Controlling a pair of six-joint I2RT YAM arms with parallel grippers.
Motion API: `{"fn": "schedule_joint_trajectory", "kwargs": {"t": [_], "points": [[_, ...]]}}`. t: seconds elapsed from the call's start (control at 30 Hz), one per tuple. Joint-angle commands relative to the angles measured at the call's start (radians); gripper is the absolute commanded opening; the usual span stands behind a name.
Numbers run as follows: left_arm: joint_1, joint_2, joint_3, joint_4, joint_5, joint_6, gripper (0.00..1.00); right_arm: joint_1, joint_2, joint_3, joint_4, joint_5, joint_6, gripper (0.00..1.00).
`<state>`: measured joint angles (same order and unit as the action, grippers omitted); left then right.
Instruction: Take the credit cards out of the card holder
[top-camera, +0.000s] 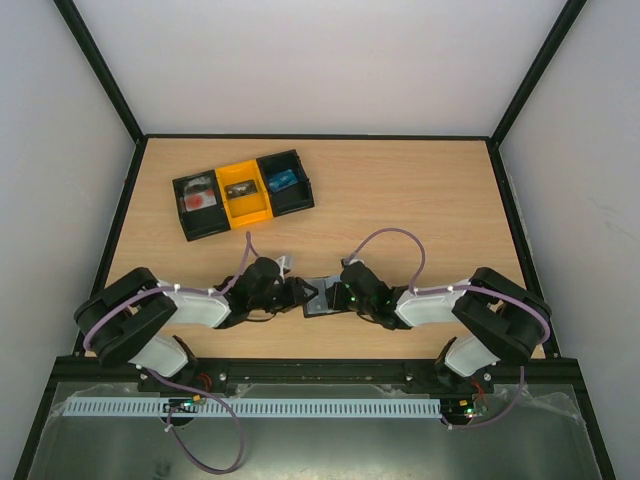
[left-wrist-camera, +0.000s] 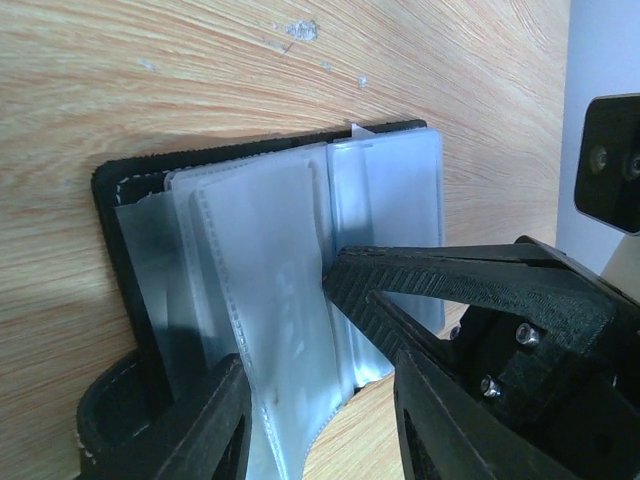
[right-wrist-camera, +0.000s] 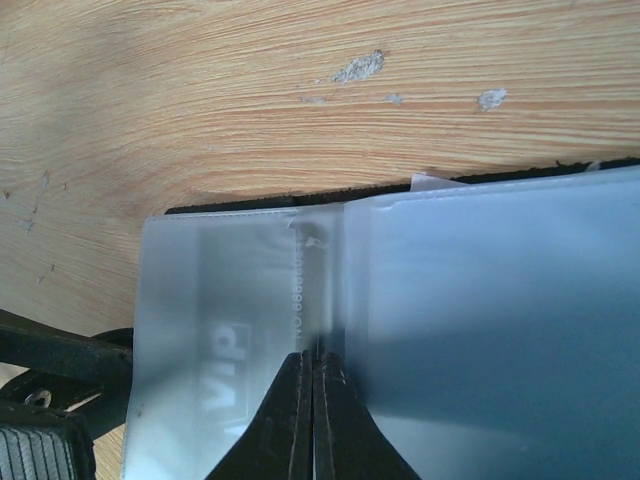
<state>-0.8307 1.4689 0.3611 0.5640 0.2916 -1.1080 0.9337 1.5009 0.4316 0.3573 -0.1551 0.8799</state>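
The card holder (top-camera: 318, 297) lies open on the table between both grippers. In the left wrist view it is a black wallet (left-wrist-camera: 110, 230) with translucent grey-blue pocket sleeves (left-wrist-camera: 270, 260) fanned up. My left gripper (left-wrist-camera: 315, 400) is open, its jaws on either side of one raised sleeve. My right gripper (right-wrist-camera: 315, 372) is shut, its tips resting on the seam between two sleeves; it also shows in the left wrist view (left-wrist-camera: 400, 280). A pale credit card (right-wrist-camera: 220, 350) marked "VIP" sits inside the left sleeve. The right sleeve (right-wrist-camera: 490, 330) looks blue-grey; what it contains is unclear.
A black-and-yellow three-compartment tray (top-camera: 243, 193) stands at the back left, with small items in each section. Bare wooden table (top-camera: 420, 200) lies to the right and behind. Black frame posts border the table's sides.
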Motion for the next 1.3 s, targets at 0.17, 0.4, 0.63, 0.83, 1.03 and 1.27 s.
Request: {"fn": "schedule_joint_trajectory", "kwargs": {"t": [0.17, 0.4, 0.63, 0.83, 1.03, 1.27], "points": [[-0.005, 0.046, 0.052, 0.059, 0.055, -0.006, 0.34, 0.007, -0.012, -0.047, 0.031, -0.029, 0.014, 0.02], [-0.011, 0.073, 0.084, 0.052, 0.063, -0.003, 0.28, 0.007, -0.036, -0.071, 0.047, -0.009, 0.028, 0.08], [-0.013, 0.105, 0.099, 0.056, 0.069, 0.000, 0.17, 0.006, -0.238, -0.105, -0.093, 0.193, -0.004, 0.18], [-0.012, 0.158, 0.146, 0.062, 0.095, 0.012, 0.08, 0.007, -0.412, -0.150, -0.195, 0.303, -0.011, 0.27], [-0.021, 0.193, 0.193, 0.064, 0.096, 0.018, 0.03, 0.002, -0.465, -0.214, -0.192, 0.331, 0.027, 0.36], [-0.021, 0.252, 0.252, 0.039, 0.105, 0.046, 0.09, -0.007, -0.399, -0.231, -0.130, 0.274, 0.032, 0.39]]}}
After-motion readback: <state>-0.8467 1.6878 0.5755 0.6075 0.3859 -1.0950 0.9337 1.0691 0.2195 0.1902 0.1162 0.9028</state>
